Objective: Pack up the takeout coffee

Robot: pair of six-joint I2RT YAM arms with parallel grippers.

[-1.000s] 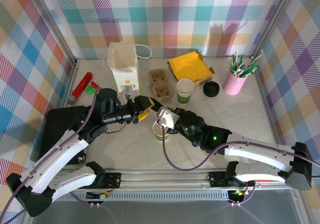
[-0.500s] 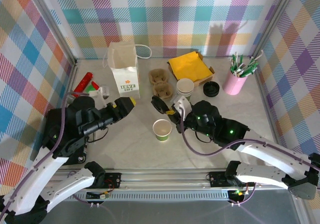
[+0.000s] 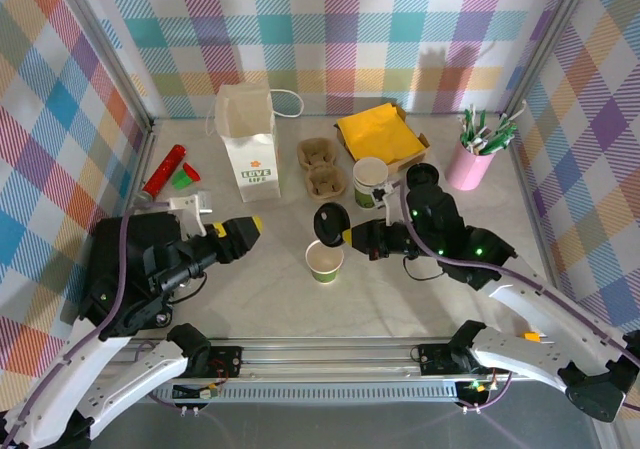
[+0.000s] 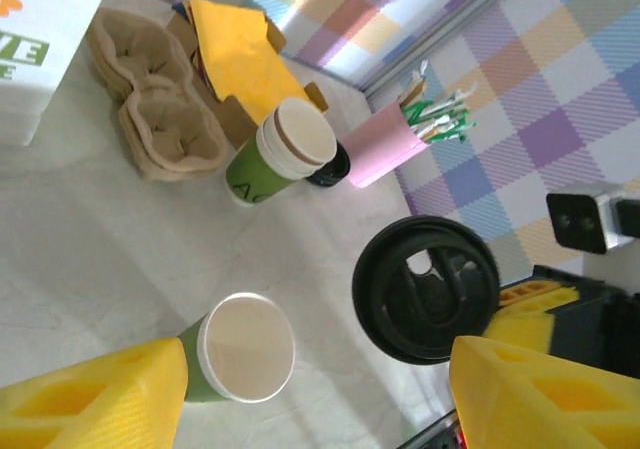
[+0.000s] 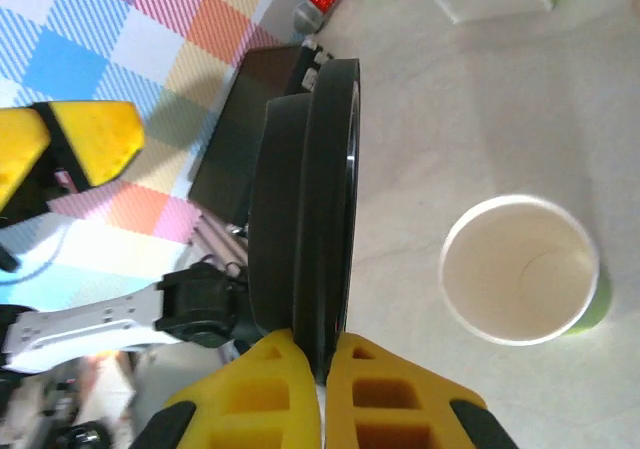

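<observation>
At mid worktop [image 3: 270, 289], the small cream-and-green paper cup [image 3: 324, 260] stands open. Our right jaws clamp the round black plastic lid [image 3: 330, 221] edge-on just beyond it, and our left jaws are apart. We judge capping in hand: next, level and press the lid.

Open paper cups: one [image 3: 324, 260] just beside the jaws of the right gripper [image 3: 345, 235], a nested stack beyond them. Two black lids: one [image 3: 330, 221] between those jaws, one [image 3: 422, 177] well behind. One white bag [image 3: 247, 139], one cardboard carrier [image 3: 323, 167], one pink holder [image 3: 470, 166].

light: bright, even | shadows: soft | wrist-view foreground: blurred
</observation>
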